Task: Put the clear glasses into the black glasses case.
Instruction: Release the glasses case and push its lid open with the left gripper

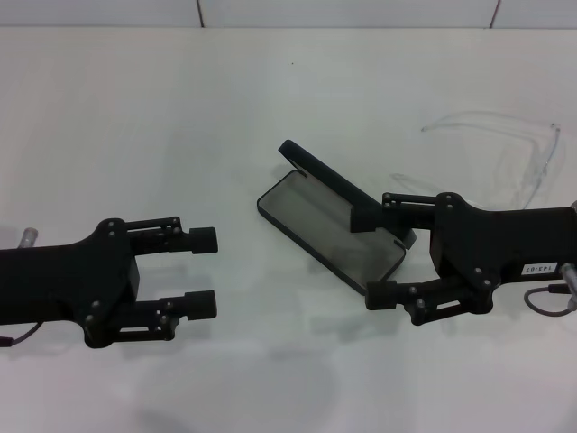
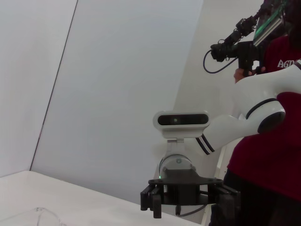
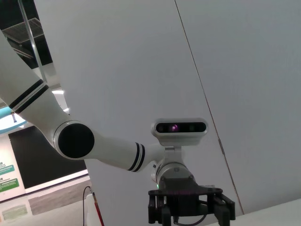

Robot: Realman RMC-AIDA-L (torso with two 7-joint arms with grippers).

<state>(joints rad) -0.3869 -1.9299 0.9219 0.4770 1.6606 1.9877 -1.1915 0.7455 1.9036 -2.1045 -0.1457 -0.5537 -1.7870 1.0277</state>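
One black glasses case (image 1: 329,230) is lying open mid-table with the right gripper (image 1: 374,255) hovering well above its near end, fingers spread, while one pair of clear glasses (image 1: 505,153) is sitting just beyond and the left gripper (image 1: 205,272) is hovering open, well apart.

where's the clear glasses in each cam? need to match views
Head view: clear glasses on the table, far right, beyond the open case and the right gripper.
Left wrist view: one clear lens edge at the bottom corner.
Right wrist view: not in it.
Shared landmark: right gripper, also in the left wrist view.
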